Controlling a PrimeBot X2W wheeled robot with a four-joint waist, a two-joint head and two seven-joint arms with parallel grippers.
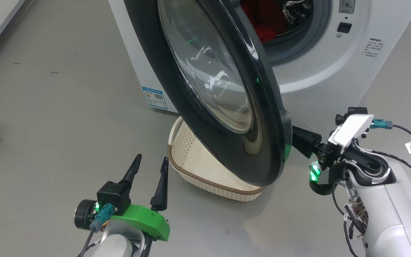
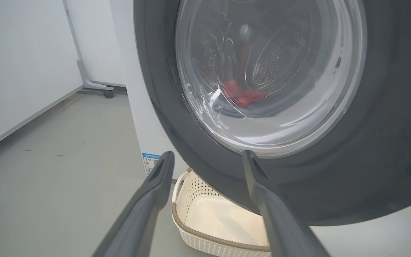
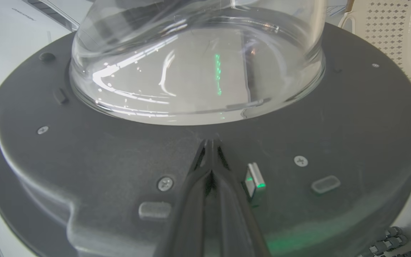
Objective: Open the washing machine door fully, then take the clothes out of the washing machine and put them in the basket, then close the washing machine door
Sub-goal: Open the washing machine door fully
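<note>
The washing machine door [image 1: 209, 85] stands part-open across the centre of the head view, above the basket [image 1: 205, 182] on the floor. The right gripper [image 3: 211, 144], fingers pressed together and empty, has its tips at the door's inner face, just below the glass bowl. The left gripper [image 1: 152, 159], at the lower left, is spread and holds nothing. The red clothes [image 1: 262, 21] lie inside the washing machine [image 1: 319, 71], at the top of the frame.

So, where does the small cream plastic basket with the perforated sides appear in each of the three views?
Head view: the cream perforated plastic basket sits lower middle, partly covered by the round, black-rimmed, glass-windowed washing machine door.
Left wrist view: bottom middle, under the door's lower rim.
Right wrist view: top right corner, past the door's edge.
Shared landmark: that door's wide black rim, seen in all three.
</note>
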